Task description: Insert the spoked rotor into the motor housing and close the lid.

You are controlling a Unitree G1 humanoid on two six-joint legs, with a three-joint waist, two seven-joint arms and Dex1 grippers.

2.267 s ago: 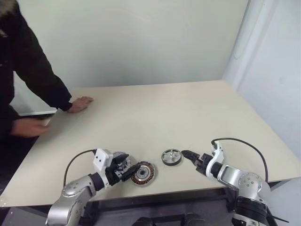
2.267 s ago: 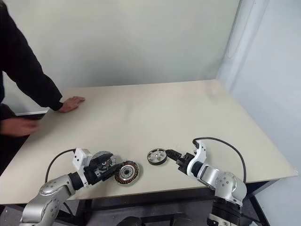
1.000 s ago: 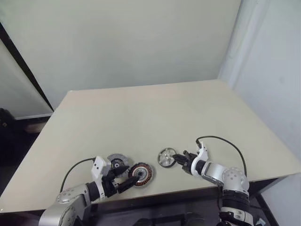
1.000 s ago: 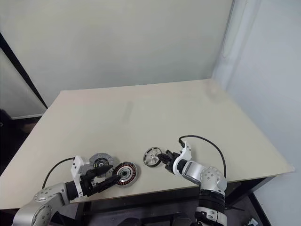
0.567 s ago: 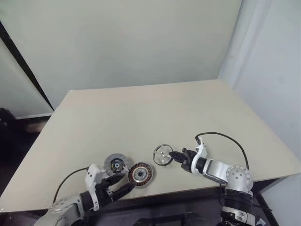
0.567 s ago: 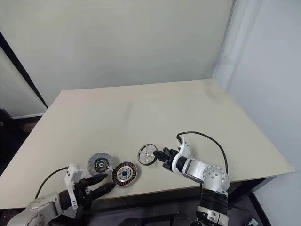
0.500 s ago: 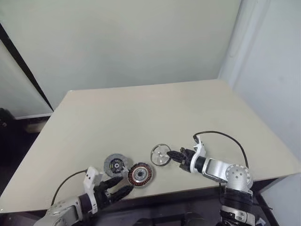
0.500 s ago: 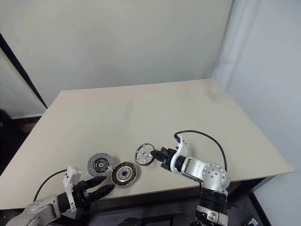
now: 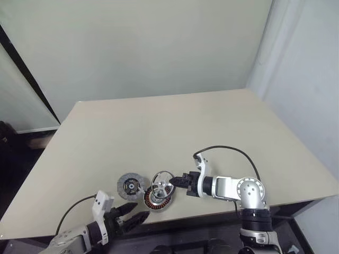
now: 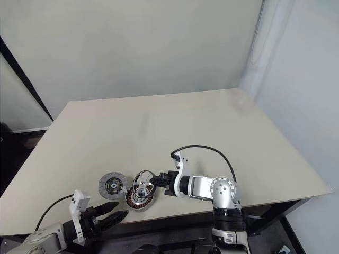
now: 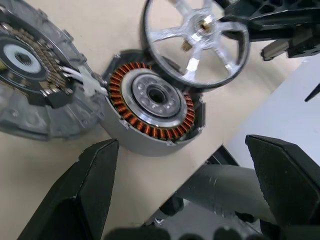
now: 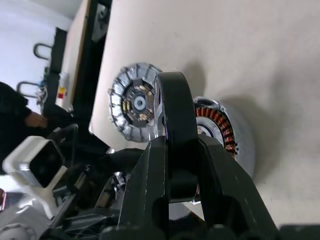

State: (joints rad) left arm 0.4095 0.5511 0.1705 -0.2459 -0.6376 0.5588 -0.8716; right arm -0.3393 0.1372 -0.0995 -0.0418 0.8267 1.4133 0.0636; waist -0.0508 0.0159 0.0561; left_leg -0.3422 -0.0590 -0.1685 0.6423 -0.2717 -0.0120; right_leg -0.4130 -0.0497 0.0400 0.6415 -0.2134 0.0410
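I see my right gripper (image 9: 172,181) pinching the spoked rotor (image 9: 161,180) by its rim, tilted just above the motor housing (image 9: 157,198) on the table (image 9: 175,132), while my left gripper (image 9: 132,216) fingers spread wide, empty, near it.

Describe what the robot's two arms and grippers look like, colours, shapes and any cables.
Both arms are rounded silver-grey metal segments ending in white wrist blocks. The right gripper and left gripper each have two black, tapered plastic fingers. A thin black cable loops from the right arm's wrist block back along the forearm; a similar black cable arcs from the left wrist block. No markings are legible.
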